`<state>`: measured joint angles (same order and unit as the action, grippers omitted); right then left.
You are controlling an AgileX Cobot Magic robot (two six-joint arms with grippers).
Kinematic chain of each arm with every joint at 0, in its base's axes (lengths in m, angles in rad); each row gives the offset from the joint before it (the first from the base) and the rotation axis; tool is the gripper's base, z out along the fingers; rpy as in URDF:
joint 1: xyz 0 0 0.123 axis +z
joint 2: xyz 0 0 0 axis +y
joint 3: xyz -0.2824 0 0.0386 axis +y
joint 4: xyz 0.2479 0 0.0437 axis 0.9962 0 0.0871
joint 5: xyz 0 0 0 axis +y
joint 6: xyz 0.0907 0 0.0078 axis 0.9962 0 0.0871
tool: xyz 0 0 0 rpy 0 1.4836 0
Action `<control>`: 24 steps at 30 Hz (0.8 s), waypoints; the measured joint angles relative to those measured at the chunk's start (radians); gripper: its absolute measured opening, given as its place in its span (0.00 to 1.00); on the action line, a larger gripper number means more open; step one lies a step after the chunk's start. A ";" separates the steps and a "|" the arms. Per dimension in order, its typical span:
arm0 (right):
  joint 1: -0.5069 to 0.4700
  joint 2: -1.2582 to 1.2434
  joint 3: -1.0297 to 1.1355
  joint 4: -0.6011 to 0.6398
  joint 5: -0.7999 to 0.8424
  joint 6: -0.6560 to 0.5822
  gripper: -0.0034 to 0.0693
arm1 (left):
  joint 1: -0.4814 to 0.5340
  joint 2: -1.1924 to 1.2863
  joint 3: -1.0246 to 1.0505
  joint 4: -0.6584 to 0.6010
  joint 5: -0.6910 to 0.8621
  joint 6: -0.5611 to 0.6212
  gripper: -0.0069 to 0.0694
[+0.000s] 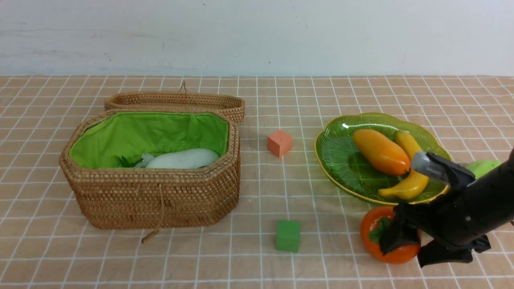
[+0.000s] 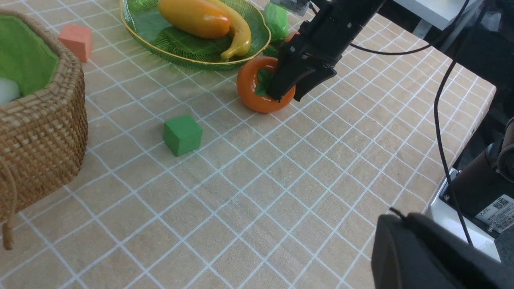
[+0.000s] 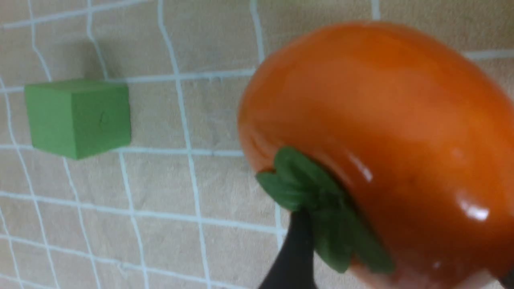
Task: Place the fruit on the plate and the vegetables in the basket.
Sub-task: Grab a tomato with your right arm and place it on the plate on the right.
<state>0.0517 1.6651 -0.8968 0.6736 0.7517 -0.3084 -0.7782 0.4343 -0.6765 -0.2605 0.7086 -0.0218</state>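
The orange persimmon (image 1: 371, 241) lies tilted on the cloth just in front of the green plate (image 1: 333, 160), its leaf cap facing left. My right gripper (image 1: 403, 255) is open around it, one finger on the cap and one on its far side; the right wrist view shows the persimmon (image 3: 381, 120) filling the jaws. The mango (image 1: 379, 151) and banana (image 1: 409, 184) lie on the plate. The white radish (image 1: 182, 158) lies in the wicker basket (image 1: 160, 192). The light green gourd (image 1: 488, 166) lies right of the plate. Eggplant and carrot are out of sight. My left gripper (image 2: 401, 241) hovers high, away from everything.
A salmon cube (image 1: 280, 143) sits between basket and plate. A green cube (image 1: 288, 236) sits left of the persimmon. The basket lid (image 1: 176, 102) lies open behind the basket. The table's right edge (image 2: 461, 132) shows in the left wrist view.
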 joint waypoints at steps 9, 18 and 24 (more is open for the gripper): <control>0.000 0.001 -0.116 -0.062 0.070 0.009 0.92 | 0.000 0.000 0.000 0.000 0.000 0.000 0.07; 0.000 0.013 -0.134 -0.141 0.032 0.068 0.92 | 0.000 0.000 0.000 -0.007 0.000 0.000 0.07; 0.000 0.058 -0.134 -0.125 -0.004 0.074 0.92 | 0.000 0.000 0.000 -0.016 0.000 -0.003 0.07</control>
<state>0.0517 1.7229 -1.0313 0.5490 0.7479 -0.2346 -0.7782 0.4343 -0.6765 -0.2767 0.7086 -0.0245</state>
